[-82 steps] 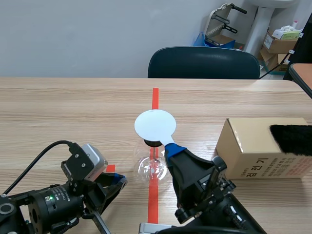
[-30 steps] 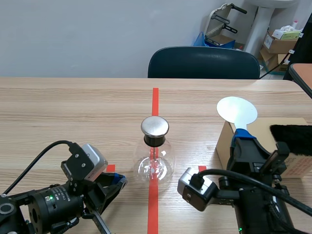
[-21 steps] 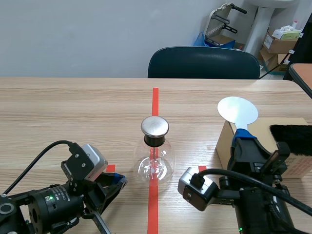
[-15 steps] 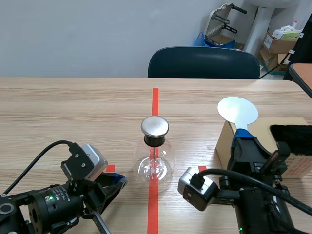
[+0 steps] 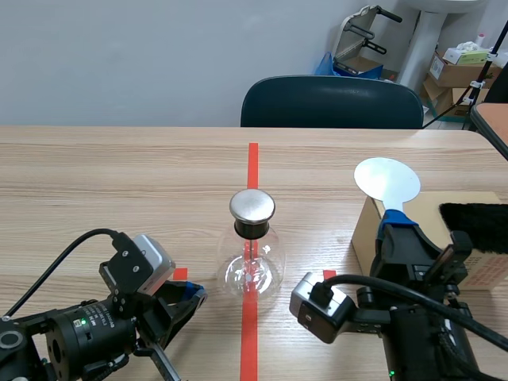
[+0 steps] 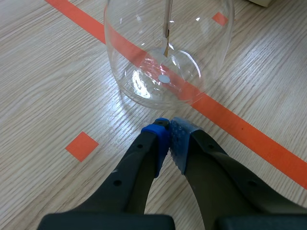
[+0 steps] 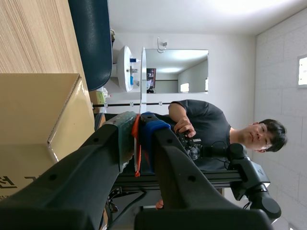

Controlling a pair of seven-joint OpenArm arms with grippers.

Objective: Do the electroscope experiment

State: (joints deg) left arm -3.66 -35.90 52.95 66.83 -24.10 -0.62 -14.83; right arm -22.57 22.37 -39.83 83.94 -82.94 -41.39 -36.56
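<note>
The electroscope, a round glass flask [image 5: 252, 268] with a metal cap [image 5: 252, 205], stands on the red tape line at mid-table. My left gripper [image 5: 190, 295] rests shut on nothing, low on the table just left of it; in the left wrist view its tips [image 6: 169, 132] meet right before the flask [image 6: 168, 52]. My right gripper [image 5: 394, 224] is shut on the handle of a white disc paddle [image 5: 386, 181], held flat over the cardboard box's left end. The right wrist view shows the disc [image 7: 143, 76] edge-on above that gripper [image 7: 136, 120].
A cardboard box [image 5: 413, 252] sits at the right with a black fur piece [image 5: 476, 226] on top. A dark chair [image 5: 332, 101] stands behind the table's far edge. A person [image 7: 206, 129] appears in the right wrist view, off the table.
The right arm carried the white disc from over the flask's cap to the right, above the box, uncovering the cap. Over the last second neither arm has moved.
</note>
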